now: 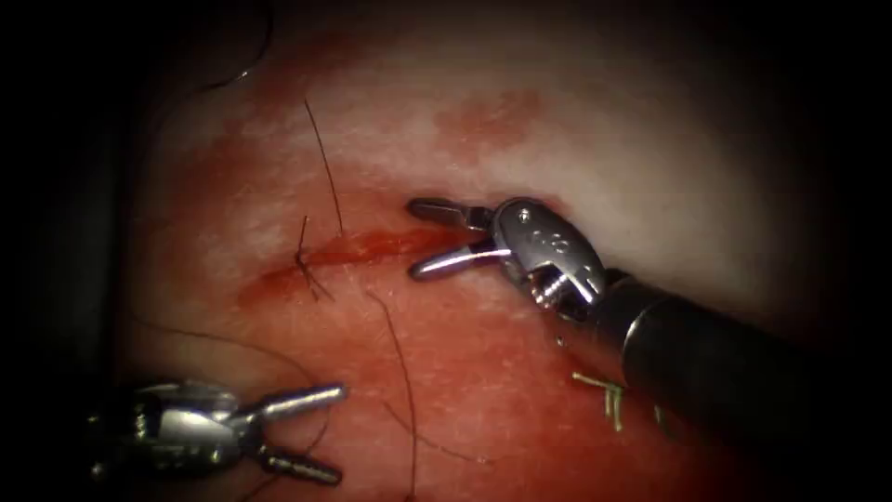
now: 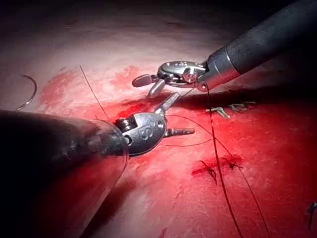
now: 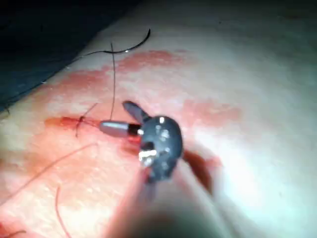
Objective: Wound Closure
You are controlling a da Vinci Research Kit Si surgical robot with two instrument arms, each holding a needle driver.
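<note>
Over the cut (image 1: pixel 358 246) the right tool (image 1: pixel 415 240), and below it the left tool (image 1: pixel 339 435), gape empty (needle (image 1: pixel 253 58) half-lost in shadow).

Tissue (image 1: pixel 650 167) pale, red-stained; cut (image 1: pixel 353 249) center-left, knotted stitch (image 1: pixel 305 262) at left end. Needle (image 1: pixel 249 58) lying free, upper left, thread (image 1: pixel 404 372) trailing.

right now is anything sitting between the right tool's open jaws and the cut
Nothing visible is in the way. The right tool has its jaws open and empty at the right end of the cut, straddling it. The knot sits farther left along the cut. The left tool, open and empty, is below. The needle lies on the tissue at upper left.
</note>
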